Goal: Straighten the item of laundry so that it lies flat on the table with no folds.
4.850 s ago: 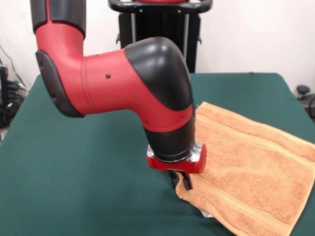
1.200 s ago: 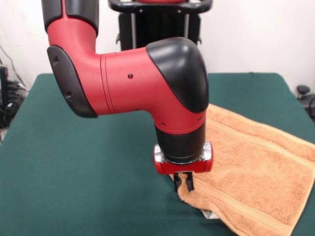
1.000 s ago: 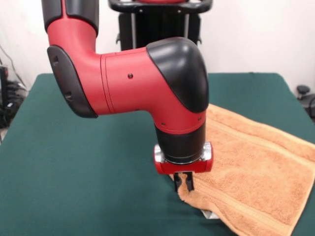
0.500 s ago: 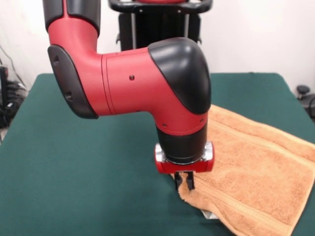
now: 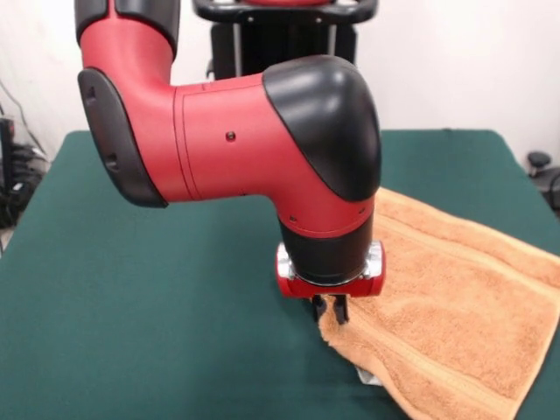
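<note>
The orange-tan towel [image 5: 455, 297] lies spread on the right part of the dark green table [image 5: 157, 297], with stripe bands along its edges. Its near left corner is bunched and raised a little off the cloth. My gripper [image 5: 331, 312] hangs straight down from the red and black arm and is shut on that raised corner. A small white tag [image 5: 369, 376] sticks out under the towel's edge just below the gripper. The towel's right end runs out of the picture.
The robot's black pedestal [image 5: 280, 52] stands at the table's far side. The big red arm [image 5: 227, 131] hangs over the table's middle and hides the part behind it. Dark gear [image 5: 542, 166] sits off the right edge.
The arm and gripper have shifted slightly to the right, taking the pinched towel corner along. The rest of the towel has stayed put.
</note>
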You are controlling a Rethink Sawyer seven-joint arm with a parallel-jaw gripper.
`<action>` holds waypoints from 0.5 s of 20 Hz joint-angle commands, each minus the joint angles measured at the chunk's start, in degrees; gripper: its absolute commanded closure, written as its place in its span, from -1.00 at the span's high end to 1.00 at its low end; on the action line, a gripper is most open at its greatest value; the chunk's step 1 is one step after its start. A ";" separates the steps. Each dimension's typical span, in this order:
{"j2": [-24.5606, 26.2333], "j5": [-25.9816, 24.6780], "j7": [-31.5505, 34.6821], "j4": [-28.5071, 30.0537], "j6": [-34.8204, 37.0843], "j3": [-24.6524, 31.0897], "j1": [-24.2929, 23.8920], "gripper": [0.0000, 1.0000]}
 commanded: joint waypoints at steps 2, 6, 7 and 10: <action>4.31 2.03 -1.95 -3.00 9.59 -1.52 2.58 -1.00; 4.08 2.47 -1.22 -3.20 10.55 -1.55 2.69 -1.00; 3.90 2.61 -1.08 -3.02 10.57 -1.60 2.65 -1.00; 3.56 3.21 -0.56 -3.25 11.51 -1.77 2.83 -1.00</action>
